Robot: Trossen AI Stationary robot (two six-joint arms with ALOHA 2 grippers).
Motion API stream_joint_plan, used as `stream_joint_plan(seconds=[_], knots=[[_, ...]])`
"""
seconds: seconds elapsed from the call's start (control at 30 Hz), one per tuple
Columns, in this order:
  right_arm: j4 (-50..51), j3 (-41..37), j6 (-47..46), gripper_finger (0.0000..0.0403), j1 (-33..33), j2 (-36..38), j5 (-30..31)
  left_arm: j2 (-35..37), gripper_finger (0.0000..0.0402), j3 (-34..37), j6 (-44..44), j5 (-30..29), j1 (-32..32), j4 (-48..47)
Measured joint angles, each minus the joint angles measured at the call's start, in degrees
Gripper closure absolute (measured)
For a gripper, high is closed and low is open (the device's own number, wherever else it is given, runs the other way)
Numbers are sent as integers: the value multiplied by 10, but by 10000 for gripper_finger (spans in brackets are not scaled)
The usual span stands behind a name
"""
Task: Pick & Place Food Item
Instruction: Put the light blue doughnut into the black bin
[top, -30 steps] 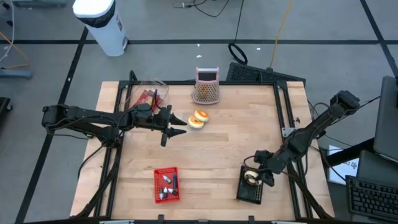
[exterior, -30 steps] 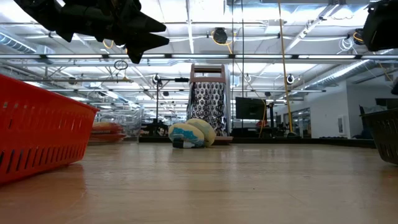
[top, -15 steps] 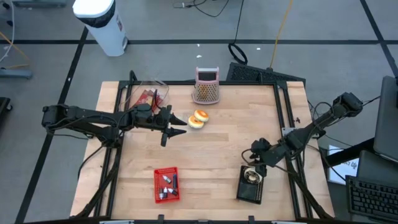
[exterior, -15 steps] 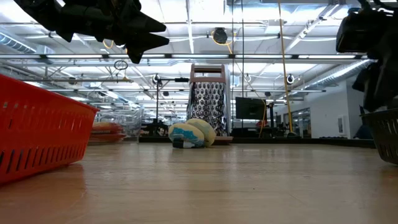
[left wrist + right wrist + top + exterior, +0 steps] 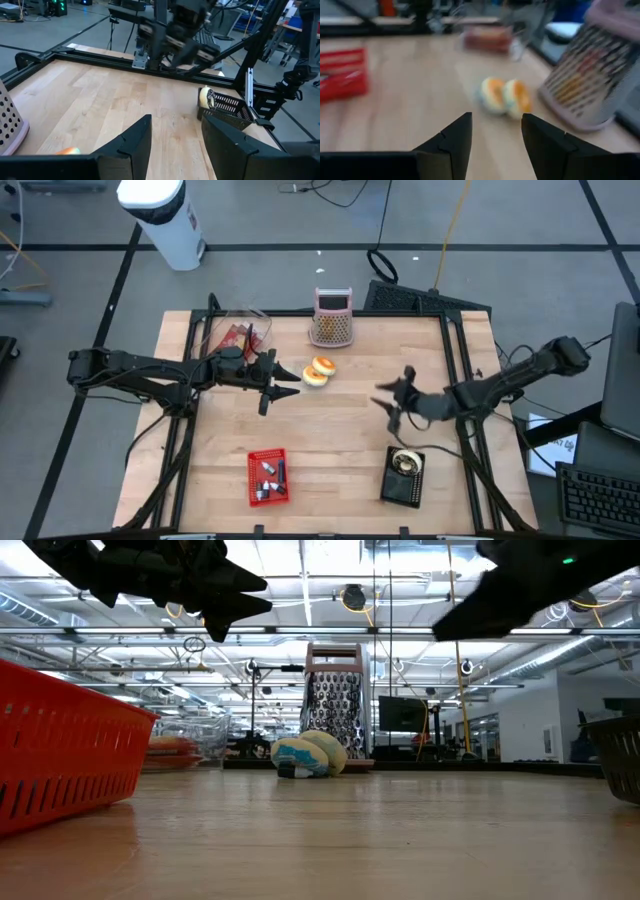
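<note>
A pink-handled box grater (image 5: 331, 318) stands upright at the far edge of the wooden surface (image 5: 340, 430). Toward the far left corner sits a clear plastic container (image 5: 232, 330) with red-packaged contents. Near the front edge, a small red basket (image 5: 267, 477) holds a few small dark and pale items that are too small to identify. Beyond the surface, on the grey floor, a white trash bin (image 5: 164, 217) stands at the upper left, and dark cables (image 5: 380, 260) trail behind the frame. A keyboard (image 5: 595, 495) lies at the right margin.
</note>
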State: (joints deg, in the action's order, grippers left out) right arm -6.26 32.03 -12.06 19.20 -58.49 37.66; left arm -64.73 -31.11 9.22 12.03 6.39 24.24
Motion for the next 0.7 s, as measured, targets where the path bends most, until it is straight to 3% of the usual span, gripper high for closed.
stream_joint_plan(seconds=[0.2,0.37,0.53,0.7], knots=[[-124,1,61,232,-133,-69,-111,0,227,0,0,0,0,0],[-172,45,87,185,-208,-178,-218,0,227,0,0,0,0,0],[-177,127,130,130,-247,-290,-249,0,227,0,0,0,0,0],[-175,188,162,113,-287,-381,-259,0,227,0,0,0,0,0]])
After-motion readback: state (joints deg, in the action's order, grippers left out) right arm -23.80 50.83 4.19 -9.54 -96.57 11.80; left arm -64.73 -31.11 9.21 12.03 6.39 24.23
